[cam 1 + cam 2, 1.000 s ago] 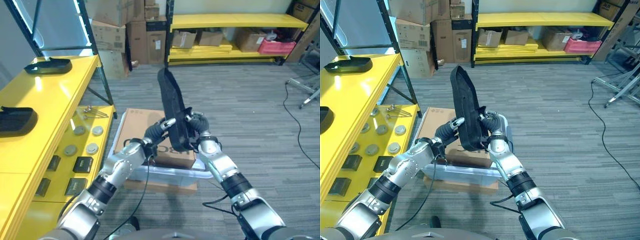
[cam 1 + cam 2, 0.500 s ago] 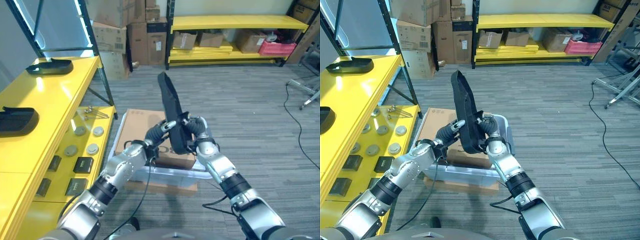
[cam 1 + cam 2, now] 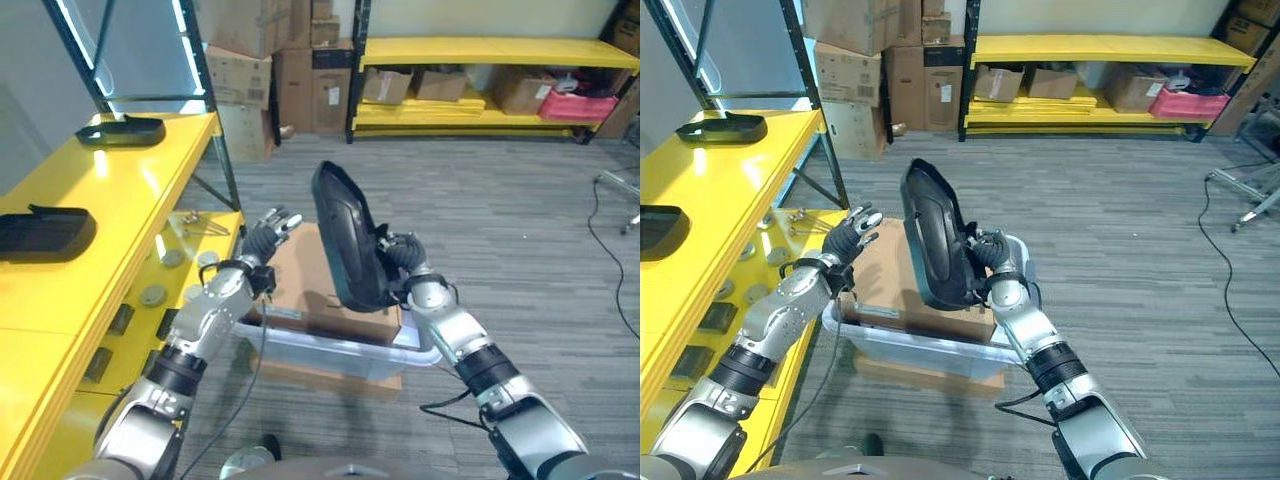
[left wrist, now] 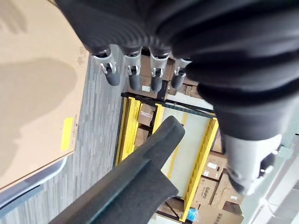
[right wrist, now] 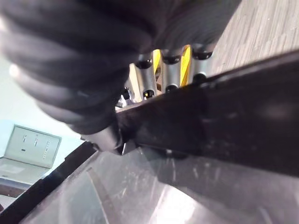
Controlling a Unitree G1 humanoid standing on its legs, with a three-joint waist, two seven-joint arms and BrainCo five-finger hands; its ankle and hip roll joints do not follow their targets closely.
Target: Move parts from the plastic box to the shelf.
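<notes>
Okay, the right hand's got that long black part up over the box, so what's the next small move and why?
Probably bring the left hand in toward the black part. The right hand grips its lower end, upright above the plastic box, while the left hand is open and off it, so it could steady the part.

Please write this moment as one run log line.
right robot hand: holds black part above box | left robot hand: open, off part | shelf: not reached

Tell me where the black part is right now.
In the left eye view the black part stands nearly upright at centre, held by the right hand above the clear plastic box, with the open left hand apart on its left.
</notes>
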